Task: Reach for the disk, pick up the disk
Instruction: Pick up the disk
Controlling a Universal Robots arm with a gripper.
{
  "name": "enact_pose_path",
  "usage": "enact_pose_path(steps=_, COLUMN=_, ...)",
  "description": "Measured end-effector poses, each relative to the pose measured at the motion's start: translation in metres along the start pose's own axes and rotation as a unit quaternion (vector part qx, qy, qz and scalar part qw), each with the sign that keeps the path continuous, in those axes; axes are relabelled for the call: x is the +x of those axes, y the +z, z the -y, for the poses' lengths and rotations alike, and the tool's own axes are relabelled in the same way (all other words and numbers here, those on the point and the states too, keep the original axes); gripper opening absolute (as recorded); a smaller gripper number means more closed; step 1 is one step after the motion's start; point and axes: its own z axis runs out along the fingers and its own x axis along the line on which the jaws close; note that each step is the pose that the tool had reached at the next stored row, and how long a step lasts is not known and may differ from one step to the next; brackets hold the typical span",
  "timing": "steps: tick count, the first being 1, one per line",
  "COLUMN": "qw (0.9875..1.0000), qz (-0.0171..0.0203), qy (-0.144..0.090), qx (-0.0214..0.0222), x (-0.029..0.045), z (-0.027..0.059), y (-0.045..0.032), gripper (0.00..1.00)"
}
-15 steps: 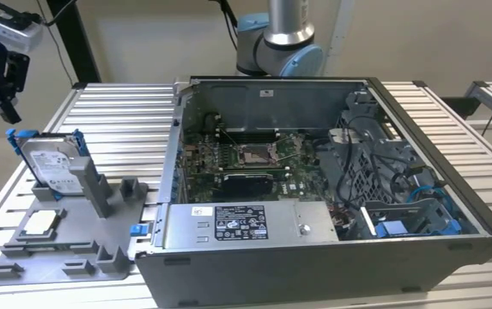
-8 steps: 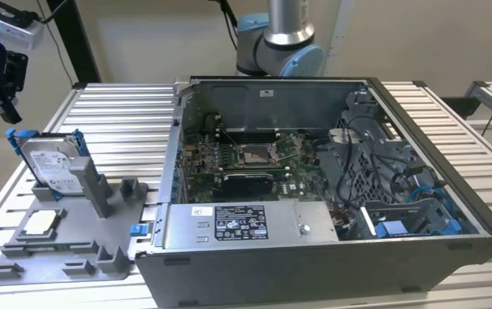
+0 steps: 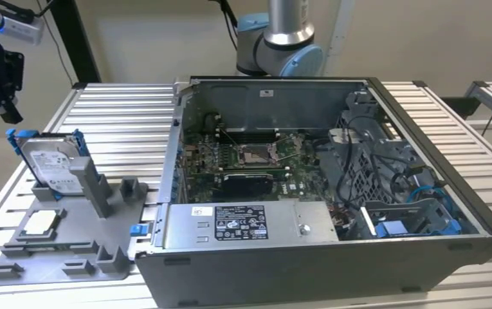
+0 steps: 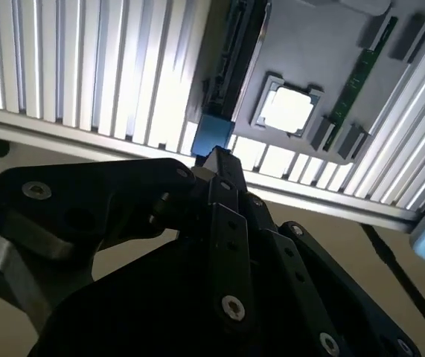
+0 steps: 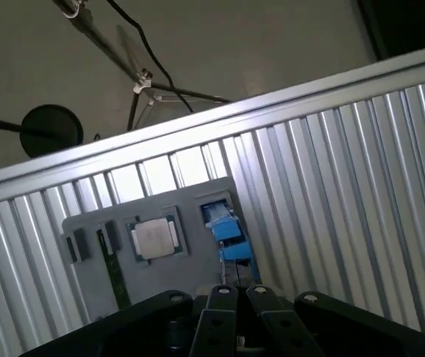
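Note:
The disk (image 3: pixel 50 162) stands upright on its edge in a slot of the grey fixture plate (image 3: pixel 74 257) at the exterior view's left; it is silver with a white label and a blue bracket. My black gripper (image 3: pixel 7 113) hangs above and to the left of it, well apart, with its fingers together and nothing between them. In the first wrist view the disk (image 5: pixel 227 229) shows edge-on as a blue-framed slab just beyond the gripper (image 5: pixel 238 288). The second wrist view also has the disk (image 4: pixel 233 67) edge-on past the gripper (image 4: pixel 218 155).
An open computer case (image 3: pixel 314 193) with a grey power supply box (image 3: pixel 228 222) fills the table's middle and right. A white-topped chip module (image 3: pixel 42 222) and a memory stick (image 4: pixel 357 74) lie on the fixture plate. The ribbed metal table (image 3: pixel 117 122) ends near the plate.

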Motion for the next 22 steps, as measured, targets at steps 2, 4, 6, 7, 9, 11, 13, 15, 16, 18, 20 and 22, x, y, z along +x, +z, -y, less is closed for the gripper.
enact_pose_path(steps=2, qw=0.9999, qz=0.0, qy=-0.016, qx=0.0006, x=0.0, z=0.0, y=0.0, gripper=0.0)
enact_pose_path(steps=4, qw=0.9995, qz=0.0001, qy=-0.03, qx=0.0012, x=0.0, z=0.0, y=0.0001, gripper=0.0)
enact_pose_path(steps=6, qw=0.999, qz=0.0, qy=-0.045, qx=0.0015, x=0.0, z=0.0001, y=0.0001, gripper=0.0)
enact_pose_path(steps=7, qw=0.9986, qz=0.0, qy=-0.052, qx=0.0016, x=0.0, z=0.0001, y=0.0001, gripper=0.0)
enact_pose_path(steps=9, qw=0.9978, qz=-0.0001, qy=-0.066, qx=0.0016, x=0.0, z=0.0001, y=0.0001, gripper=0.0)
enact_pose_path(steps=11, qw=0.997, qz=-0.0002, qy=-0.077, qx=0.0015, x=0.0, z=0.0001, y=0.0001, gripper=0.0)
enact_pose_path(steps=13, qw=0.9964, qz=-0.0003, qy=-0.084, qx=0.0014, x=0.0, z=0.0002, y=0.0002, gripper=0.0)
enact_pose_path(steps=15, qw=0.9961, qz=-0.0004, qy=-0.088, qx=0.0012, x=0.0, z=0.0002, y=0.0001, gripper=0.0)
enact_pose_path(steps=16, qw=0.996, qz=-0.0004, qy=-0.089, qx=0.0012, x=0.0, z=0.0002, y=0.0001, gripper=0.0)
enact_pose_path(steps=18, qw=0.9959, qz=-0.0004, qy=-0.09, qx=0.0012, x=0.0, z=0.0002, y=0.0001, gripper=0.0)
enact_pose_path(steps=20, qw=0.9957, qz=-0.0004, qy=-0.092, qx=0.0012, x=0.0, z=0.0002, y=0.0001, gripper=0.0)
enact_pose_path(steps=22, qw=0.9957, qz=-0.0004, qy=-0.092, qx=0.0012, x=0.0, z=0.0002, y=0.0001, gripper=0.0)
